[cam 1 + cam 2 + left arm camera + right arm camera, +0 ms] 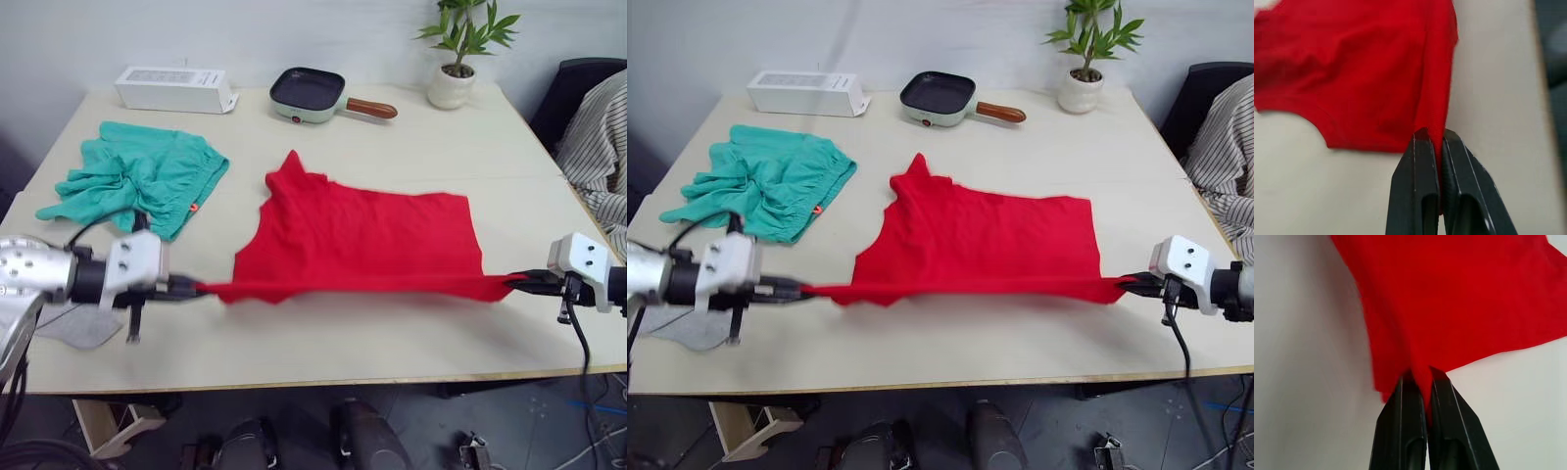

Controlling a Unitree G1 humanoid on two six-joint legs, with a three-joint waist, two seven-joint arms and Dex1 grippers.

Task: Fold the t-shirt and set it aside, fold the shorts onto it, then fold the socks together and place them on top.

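Note:
The red t-shirt (362,235) lies across the middle of the table, its near edge pulled taut between my two grippers. My left gripper (194,288) is shut on the shirt's near left corner, and the left wrist view shows red cloth (1376,73) pinched between its fingers (1415,166). At the near right corner my right gripper (517,283) is shut on the shirt (1459,298) too. The teal shorts (147,174) lie crumpled at the back left. A grey sock (80,328) lies by the front left edge, partly under my left arm.
A white box (174,89), a small green pan with a brown handle (312,95) and a potted plant (458,54) stand along the table's far edge. A striped cloth (598,147) hangs over a dark chair off the table's right side.

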